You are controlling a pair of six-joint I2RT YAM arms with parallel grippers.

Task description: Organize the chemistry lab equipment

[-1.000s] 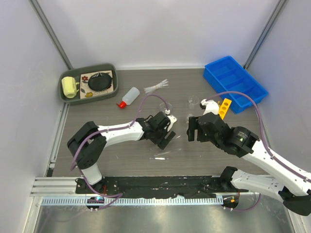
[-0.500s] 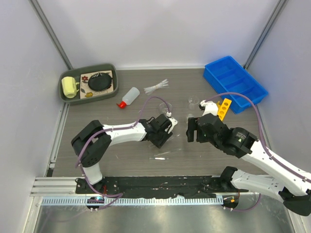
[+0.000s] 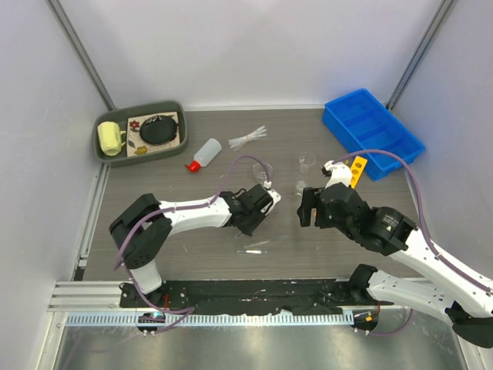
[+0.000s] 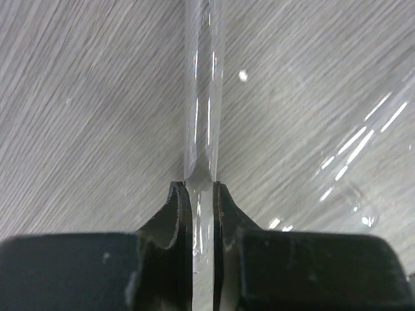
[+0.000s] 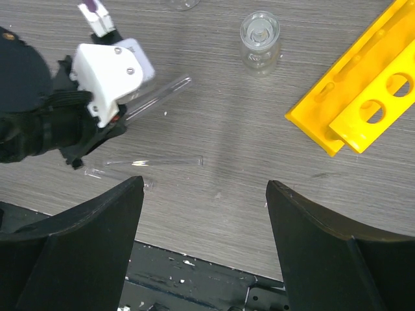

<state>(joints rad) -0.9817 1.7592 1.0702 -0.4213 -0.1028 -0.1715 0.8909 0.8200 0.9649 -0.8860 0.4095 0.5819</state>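
I have the left gripper pinching a clear tube. Both dark fingers press against its sides, and the tube runs straight out ahead of the tips over the wood-grain table. I cannot tell whether it touches the surface.

The right gripper hangs with its fingers spread wide, gripping nothing. Just ahead of those fingers a second thin tube lies flat on the table. Farther ahead stands a small glass beaker. The yellow rack lies ahead and out beyond one finger, well apart from both.
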